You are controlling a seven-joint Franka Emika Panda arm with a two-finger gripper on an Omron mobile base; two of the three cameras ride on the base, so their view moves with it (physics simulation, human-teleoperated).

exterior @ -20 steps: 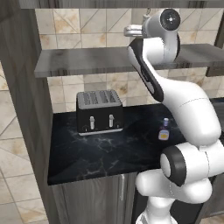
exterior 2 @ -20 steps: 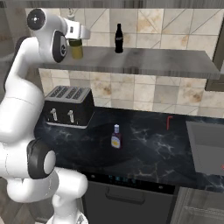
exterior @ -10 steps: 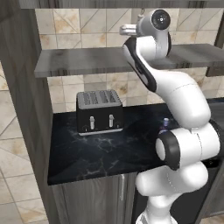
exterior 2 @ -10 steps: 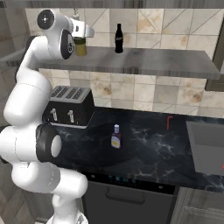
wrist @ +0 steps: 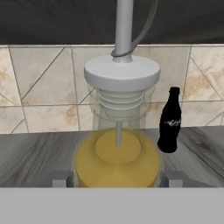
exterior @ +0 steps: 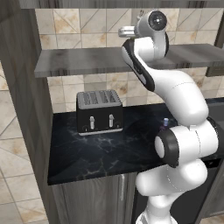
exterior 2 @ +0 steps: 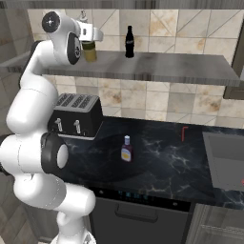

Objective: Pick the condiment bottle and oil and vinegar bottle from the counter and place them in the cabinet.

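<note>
The oil and vinegar bottle (wrist: 117, 162) between the end effector's (wrist: 117, 178) grey fingertips is golden-yellow with a pale spout, and the slim bottle (wrist: 169, 120) beside it is all black. Below, the counter (exterior 2: 157, 159) is black with pale veining, the toaster (exterior 2: 76, 115) black, and the condiment bottle (exterior 2: 126, 149) has a yellowish label; the cabinet (exterior 2: 167, 66) is grey wood-grain.

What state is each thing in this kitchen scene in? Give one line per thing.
oil and vinegar bottle: upright, held over the cabinet shelf.
gripper: shut on the oil and vinegar bottle.
condiment bottle: upright on the counter, not yet moved.
black cola bottle: upright on the shelf.
cabinet: open shelf.
toaster: slots empty.
</note>
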